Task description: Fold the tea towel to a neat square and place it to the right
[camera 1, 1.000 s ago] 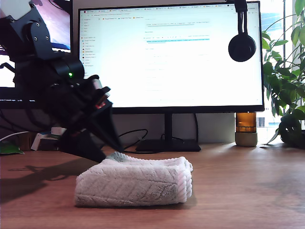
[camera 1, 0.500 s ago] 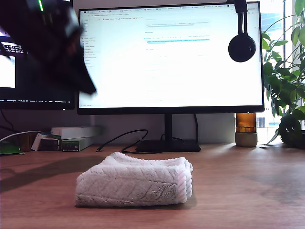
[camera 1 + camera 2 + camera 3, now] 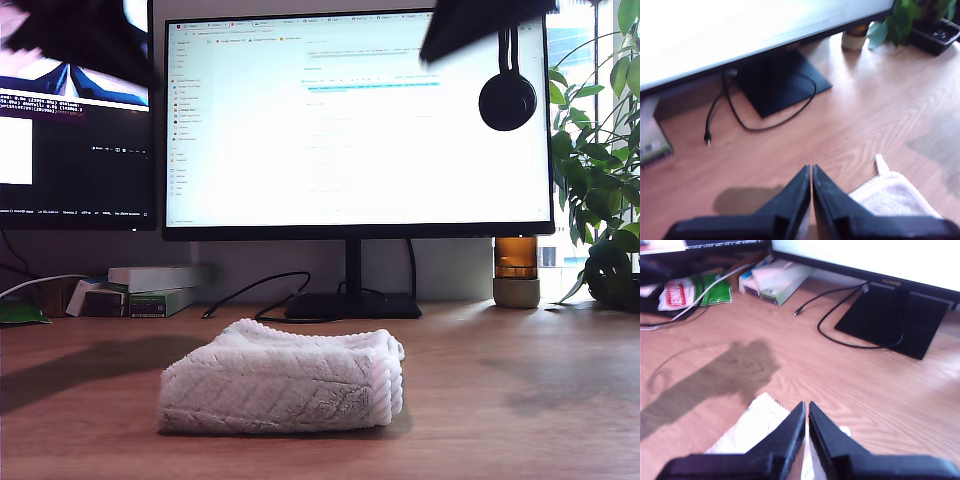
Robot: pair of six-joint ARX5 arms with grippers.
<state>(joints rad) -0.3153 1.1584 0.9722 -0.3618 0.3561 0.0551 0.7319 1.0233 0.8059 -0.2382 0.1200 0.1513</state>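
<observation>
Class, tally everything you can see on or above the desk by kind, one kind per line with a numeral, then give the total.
Tea towel: 1
Monitors: 2
Headphones: 1
Potted plant: 1
Amber jar: 1
Boxes: 2
Loose cables: 2
Green packet: 1
Total: 11

The exterior view sits low at desk (image 3: 520, 420) level facing the monitor (image 3: 355, 120), while both wrist views look down from high, sharing its stand (image 3: 782, 82) (image 3: 895, 317)

Plush, ribbed fleece tea towel (image 3: 282, 388) on smooth matt wood-grain desk (image 3: 520, 400).
</observation>
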